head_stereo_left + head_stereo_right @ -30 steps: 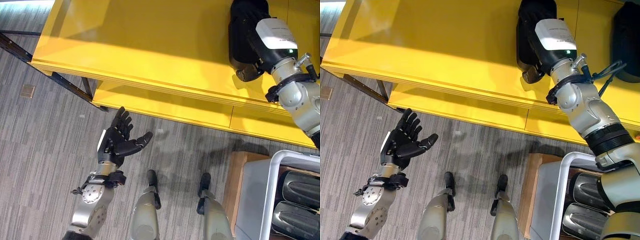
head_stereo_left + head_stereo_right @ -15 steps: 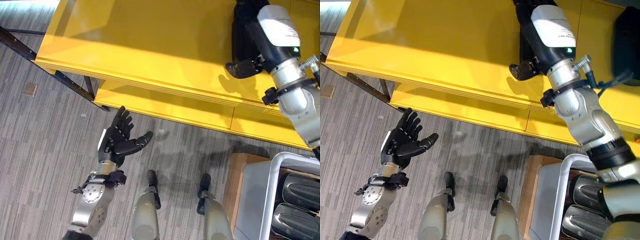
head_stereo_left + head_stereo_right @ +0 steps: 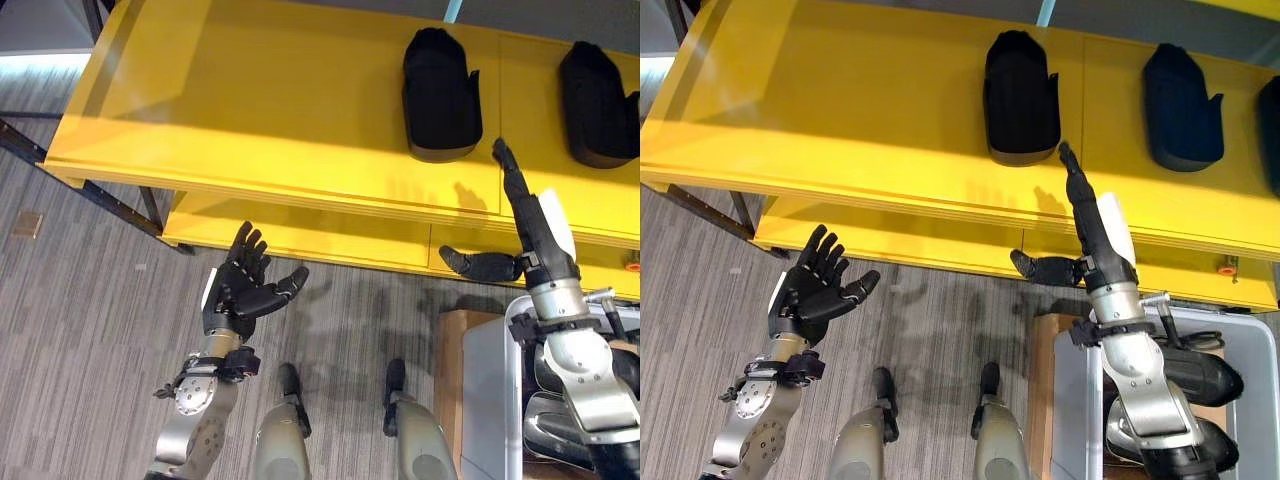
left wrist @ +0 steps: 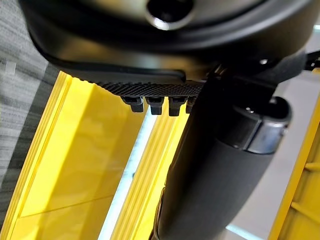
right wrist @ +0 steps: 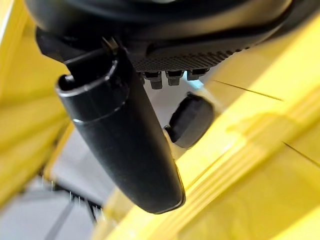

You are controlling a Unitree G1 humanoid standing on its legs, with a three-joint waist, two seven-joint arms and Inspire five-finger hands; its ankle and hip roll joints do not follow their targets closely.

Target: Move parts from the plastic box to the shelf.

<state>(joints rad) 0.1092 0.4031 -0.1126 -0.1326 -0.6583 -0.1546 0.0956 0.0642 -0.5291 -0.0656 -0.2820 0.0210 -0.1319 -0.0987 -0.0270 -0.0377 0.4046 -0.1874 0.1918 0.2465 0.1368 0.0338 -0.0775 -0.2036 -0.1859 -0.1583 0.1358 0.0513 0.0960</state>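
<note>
The right hand, fingers straight and empty, is hovering between the shelf and the plastic box, whose parts are lying nearer it than the open left hand.

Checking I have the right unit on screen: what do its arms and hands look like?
Two silver-grey metal arms with rounded, bolted joint housings and black wrist collars. Left hand is dark, with a white strip along its edge. Right hand is dark too, with a white panel on its back.

Head stereo pair looks down from above, both sharing the yellow shelf and grey floor. Wrist cams sit v. close behind each hand, facing the shelf edge.
</note>
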